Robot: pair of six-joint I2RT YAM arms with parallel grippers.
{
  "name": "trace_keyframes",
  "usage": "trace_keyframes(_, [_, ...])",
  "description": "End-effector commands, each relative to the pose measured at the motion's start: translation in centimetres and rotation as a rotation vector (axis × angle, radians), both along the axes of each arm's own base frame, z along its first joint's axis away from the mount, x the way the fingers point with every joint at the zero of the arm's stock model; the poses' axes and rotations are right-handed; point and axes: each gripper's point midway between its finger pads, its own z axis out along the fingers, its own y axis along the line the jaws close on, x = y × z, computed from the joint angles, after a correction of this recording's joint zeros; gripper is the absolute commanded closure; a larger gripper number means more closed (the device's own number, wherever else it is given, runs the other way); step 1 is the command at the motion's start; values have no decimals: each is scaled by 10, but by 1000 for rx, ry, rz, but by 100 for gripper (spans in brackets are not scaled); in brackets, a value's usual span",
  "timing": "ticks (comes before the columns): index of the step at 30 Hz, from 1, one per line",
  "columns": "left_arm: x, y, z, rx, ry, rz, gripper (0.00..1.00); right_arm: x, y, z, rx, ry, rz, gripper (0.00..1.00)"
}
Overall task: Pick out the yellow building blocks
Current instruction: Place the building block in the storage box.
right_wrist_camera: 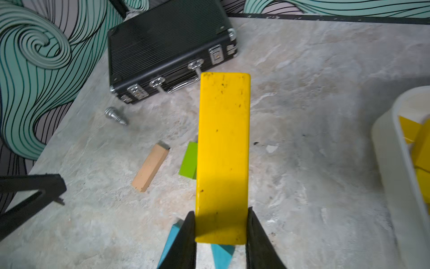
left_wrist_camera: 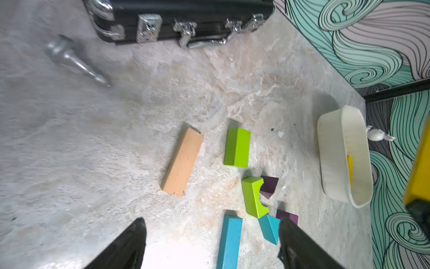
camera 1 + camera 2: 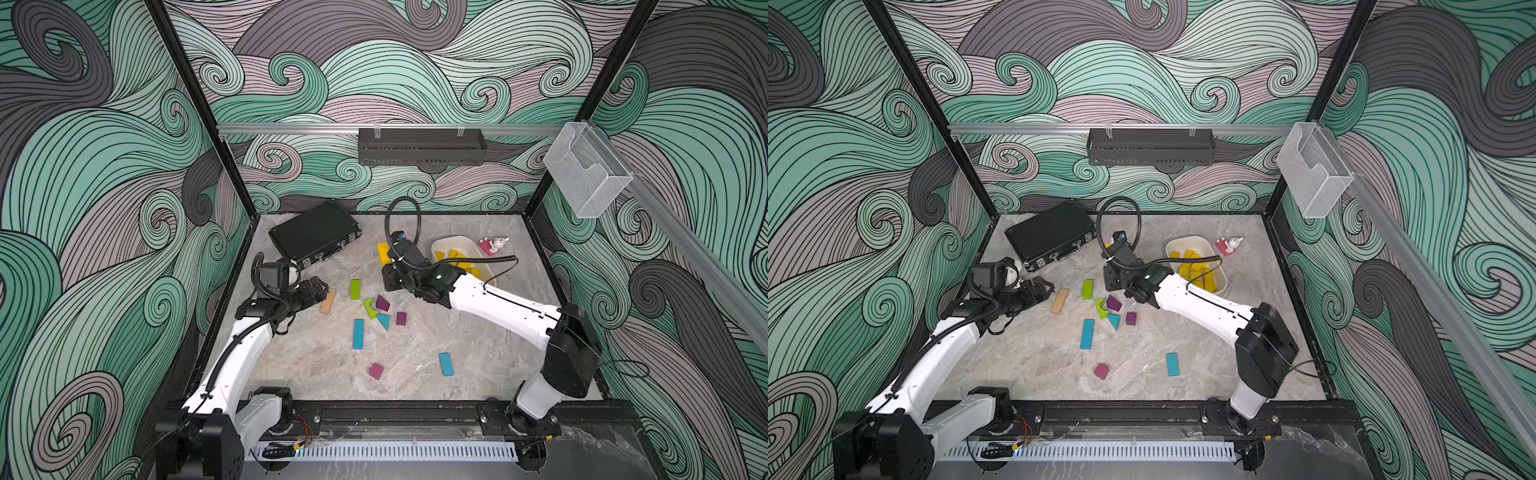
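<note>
Two blue bars [image 3: 358, 333] lie nearest on the table [image 3: 478, 332], with three purple blocks [image 3: 376, 370] and two green ones [image 3: 355, 289]. Right claw [image 1: 220, 229] clamps one long yellow block [image 1: 223, 153]; more yellow blocks [image 3: 1196, 270] fill the white tub [image 3: 1221, 276] at two o'clock. Left claw [image 2: 211, 242] gapes, holding nothing, at nine o'clock.

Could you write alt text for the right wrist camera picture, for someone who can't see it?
Two black jaws clamp a long yellow block above a marbled table. Behind lie a black case, a tan block and a green block.
</note>
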Motion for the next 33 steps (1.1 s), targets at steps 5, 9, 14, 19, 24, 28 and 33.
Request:
trace_keyframes(5, [49,-55,37,-22,-106,-114,12,40,-91,2,-26,-25,-147,87])
trace_keyframes(9, [67,-92,32,-35,-78,-203,12,55,-132,-12,9,25,-240,88])
trace_keyframes(14, [82,-137,18,-43,-49,-303,12,71,-174,-27,20,51,-349,88])
trace_keyframes(19, [89,-182,8,-47,-25,-384,13,83,-199,-36,49,76,-409,88])
trace_keyframes(24, [90,-234,2,-55,-15,-485,13,85,-227,-57,15,117,-454,88])
trace_keyframes(28, [86,-272,-8,-56,15,-570,13,86,-245,-74,8,167,-475,88])
trace_keyframes(33, [79,-307,-27,-78,66,-645,13,88,-259,-90,-3,206,-482,87])
